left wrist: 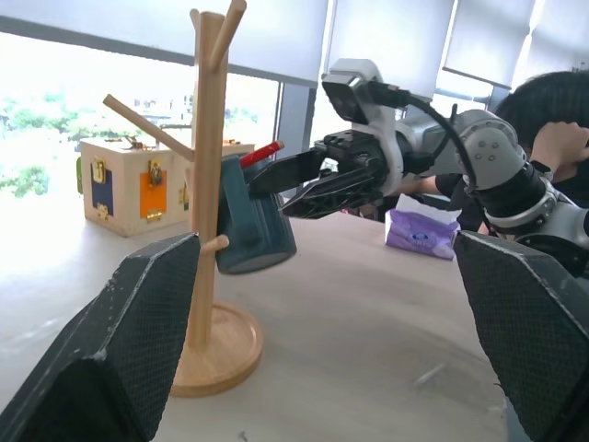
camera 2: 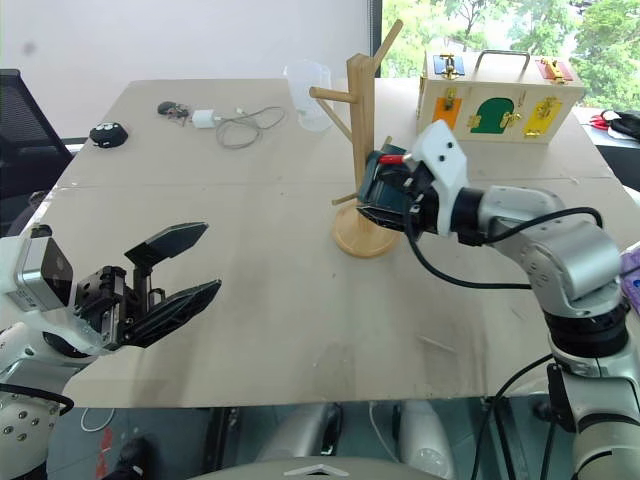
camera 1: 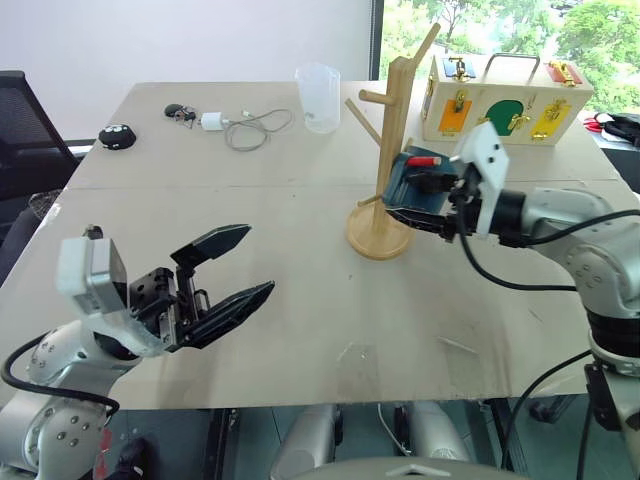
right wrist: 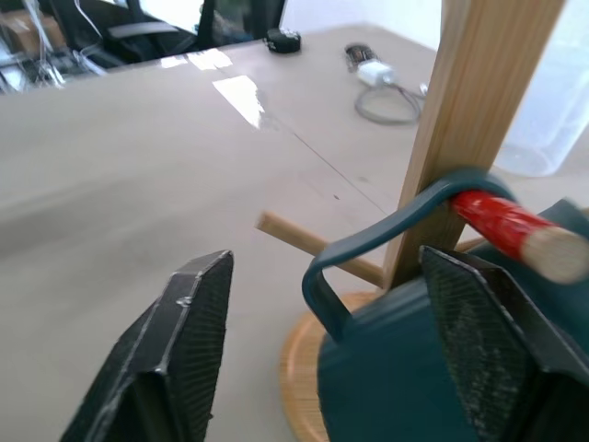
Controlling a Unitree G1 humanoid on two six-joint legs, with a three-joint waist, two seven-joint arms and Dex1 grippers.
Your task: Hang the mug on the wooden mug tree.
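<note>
Hanging by its teal handle from the red-tipped peg, the teal-blue ceramic mug [left wrist: 256, 224] was seen against the post of the tall light-wood mug tree [camera 1: 392, 140], clear of the tree's round base on the beige tabletop [camera 1: 300, 300]. The right pincer [left wrist: 308, 189] was spread apart around the mug's side, one finger beside the handle, without gripping it. The left pincer [camera 1: 225, 275] was held wide and empty, well apart from the tree.
</note>
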